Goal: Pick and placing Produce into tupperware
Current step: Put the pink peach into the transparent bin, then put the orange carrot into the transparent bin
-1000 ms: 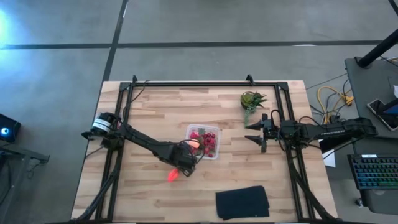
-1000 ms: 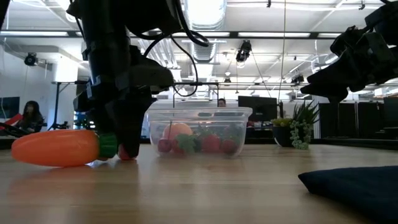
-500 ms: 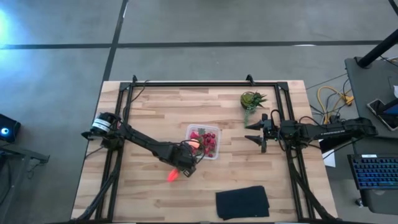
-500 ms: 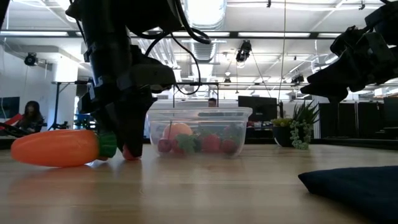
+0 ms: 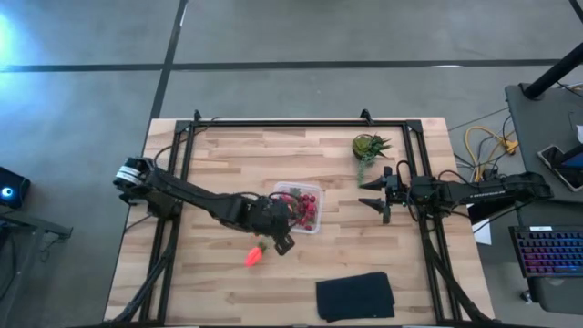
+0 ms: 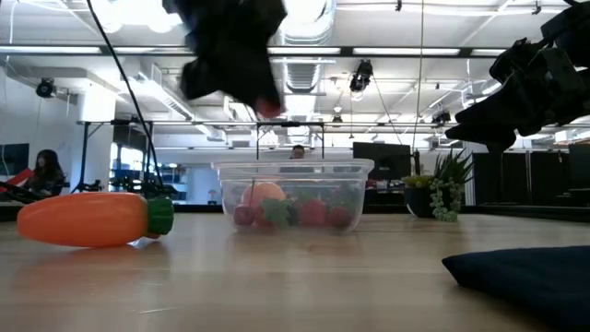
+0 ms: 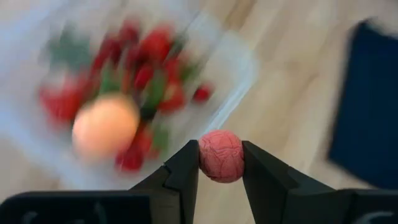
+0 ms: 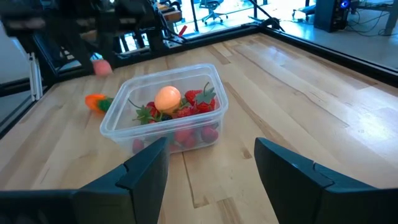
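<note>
Now the left pincer point(image 7: 221, 163) is closed tight on a pink berry point(image 7: 221, 155), above the tupperware point(image 5: 312, 224) near centre frame, ready to drop it; the right pincer point(image 8: 211, 163) waits wide open, empty.

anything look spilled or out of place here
Nothing is spilled. One carrot lies on its side on the table, outside the tupperware. The left gripper holds a berry near that container; the right gripper waits open.

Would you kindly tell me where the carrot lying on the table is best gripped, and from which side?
Grip the carrot from above, across the middle of its orange body. It lies flat on its side on the table, and its thick body offers more hold than the short green top.
</note>
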Robot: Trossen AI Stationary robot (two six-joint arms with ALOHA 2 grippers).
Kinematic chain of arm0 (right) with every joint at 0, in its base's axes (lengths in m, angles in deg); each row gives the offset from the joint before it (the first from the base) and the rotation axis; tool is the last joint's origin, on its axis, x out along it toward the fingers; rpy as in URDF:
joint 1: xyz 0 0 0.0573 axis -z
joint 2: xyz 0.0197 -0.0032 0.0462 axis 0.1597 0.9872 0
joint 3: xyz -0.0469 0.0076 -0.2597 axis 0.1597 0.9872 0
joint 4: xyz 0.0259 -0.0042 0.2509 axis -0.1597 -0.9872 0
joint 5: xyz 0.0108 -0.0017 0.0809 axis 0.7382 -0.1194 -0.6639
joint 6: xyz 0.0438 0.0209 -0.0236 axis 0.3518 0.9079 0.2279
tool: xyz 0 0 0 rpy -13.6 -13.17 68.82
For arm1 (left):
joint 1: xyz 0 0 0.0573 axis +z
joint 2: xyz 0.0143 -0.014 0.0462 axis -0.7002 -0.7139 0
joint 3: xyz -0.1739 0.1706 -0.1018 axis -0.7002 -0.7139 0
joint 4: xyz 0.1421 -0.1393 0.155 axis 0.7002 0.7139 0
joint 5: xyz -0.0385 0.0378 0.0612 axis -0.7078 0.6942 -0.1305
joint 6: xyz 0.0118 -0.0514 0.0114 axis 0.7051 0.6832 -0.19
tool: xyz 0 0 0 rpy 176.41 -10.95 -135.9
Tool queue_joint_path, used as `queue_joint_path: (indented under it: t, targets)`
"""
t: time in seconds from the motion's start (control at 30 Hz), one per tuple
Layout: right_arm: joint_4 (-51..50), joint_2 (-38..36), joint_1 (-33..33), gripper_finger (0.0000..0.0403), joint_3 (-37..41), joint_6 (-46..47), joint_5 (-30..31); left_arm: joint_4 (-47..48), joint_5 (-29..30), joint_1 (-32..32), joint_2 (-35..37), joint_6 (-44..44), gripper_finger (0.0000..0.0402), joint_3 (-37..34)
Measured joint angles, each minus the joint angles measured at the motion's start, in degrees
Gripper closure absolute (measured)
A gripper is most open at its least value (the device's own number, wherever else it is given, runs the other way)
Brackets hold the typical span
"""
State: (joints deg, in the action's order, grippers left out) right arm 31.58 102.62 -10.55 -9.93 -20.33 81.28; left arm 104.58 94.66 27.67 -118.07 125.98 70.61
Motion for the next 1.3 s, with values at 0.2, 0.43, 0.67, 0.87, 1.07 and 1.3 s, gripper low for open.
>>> queue_joint_path:
  t: [0.2, 0.43, 0.67, 0.87, 1.07, 1.3]
  targets:
    - [0.0, 0.0, 0.0, 0.0174, 0.0, 0.0, 0.0, -5.4, 0.7, 4.2, -0.8, -8.8, 0.0299, 1.2]
    - [0.0, 0.0, 0.0, 0.0174, 0.0, 0.0, 0.0, -4.5, 0.3, 7.3, -3.4, -8.7, 0.023, 0.0]
    - [0.0, 0.0, 0.0, 0.0174, 0.0, 0.0, 0.0, -3.2, -1.1, 7.4, -2.5, -8.6, 0.0154, 0.4]
    - [0.0, 0.0, 0.0, 0.0174, 0.0, 0.0, 0.0, 10.4, -10.1, 3.8, 1.2, -6.5, 0.0144, -0.3]
    - [0.0, 0.0, 0.0, 0.0174, 0.0, 0.0, 0.0, 28.2, -12.2, -1.7, 2.8, 16.4, 0.0144, -0.3]
    - [0.0, 0.0, 0.0, 0.0174, 0.0, 0.0, 0.0, 25.5, -14.8, -6.6, 2.7, 28.9, 0.0144, -0.4]
